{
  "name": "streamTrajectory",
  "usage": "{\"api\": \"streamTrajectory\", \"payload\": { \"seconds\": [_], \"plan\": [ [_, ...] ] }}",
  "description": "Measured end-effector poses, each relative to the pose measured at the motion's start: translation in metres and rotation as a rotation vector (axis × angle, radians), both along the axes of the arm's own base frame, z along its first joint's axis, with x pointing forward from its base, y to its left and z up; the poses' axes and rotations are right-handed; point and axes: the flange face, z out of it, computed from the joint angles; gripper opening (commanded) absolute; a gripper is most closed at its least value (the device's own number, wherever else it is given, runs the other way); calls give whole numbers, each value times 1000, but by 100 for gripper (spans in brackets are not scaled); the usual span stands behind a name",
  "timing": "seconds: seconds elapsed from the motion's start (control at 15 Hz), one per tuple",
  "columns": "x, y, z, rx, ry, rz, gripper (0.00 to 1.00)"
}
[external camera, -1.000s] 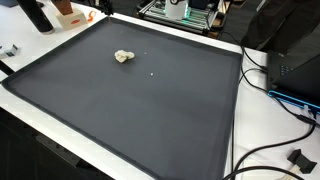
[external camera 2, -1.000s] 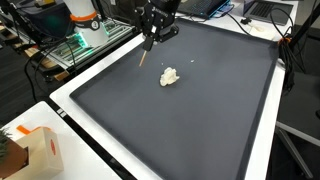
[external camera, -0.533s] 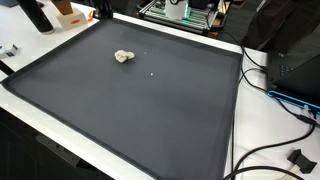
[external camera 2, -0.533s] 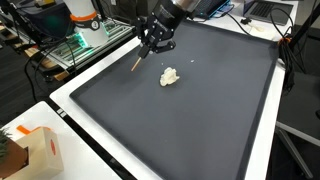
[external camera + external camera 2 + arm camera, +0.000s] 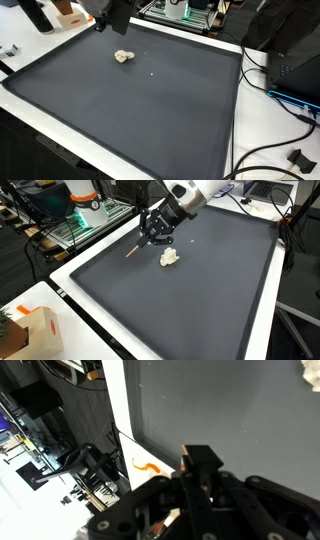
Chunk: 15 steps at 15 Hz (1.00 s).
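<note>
A: What is the end effector (image 5: 153,232) doing with its fingers?

B: It is clenching them on a thin stick (image 5: 137,248). The stick is jutting out of the grip and slanting toward the lower left of the frame. Its orange tip is pointing at the black mat (image 5: 200,300), close to the mat's left border. I cannot tell whether the tip is touching the mat or hanging just above it.

A: And the pale crumpled lump (image 5: 170,257)?

B: It is lying on the mat just beside the end effector, to its lower right in that frame, apart from both the fingers and the stick. So the stick's long axis is pointing away from the lump, not toward it.

A: Are both exterior views showing that?

B: No. In an exterior view the end effector (image 5: 106,18) is appearing only as a dark shape cut off by the top edge at the upper left. The stick is not showing there at all. The lump (image 5: 124,57) is sitting just below that shape, and the white worktop (image 5: 248,120) is running along the mat's right side.

A: And the wrist view?

B: It is looking past the closed fingers (image 5: 203,460). The lump (image 5: 311,368) is peeking in at the upper right corner. The stick is too hard to make out there.
</note>
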Motion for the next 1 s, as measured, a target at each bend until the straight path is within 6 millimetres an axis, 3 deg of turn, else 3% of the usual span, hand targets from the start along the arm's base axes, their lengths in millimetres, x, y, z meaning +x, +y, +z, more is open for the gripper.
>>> {"api": "streamTrajectory", "payload": {
  "seconds": [0.47,1.0],
  "plan": [
    [10,-1,-28,-28,59,62,3],
    [17,-1,-31,25,103,207,3]
  ]
}}
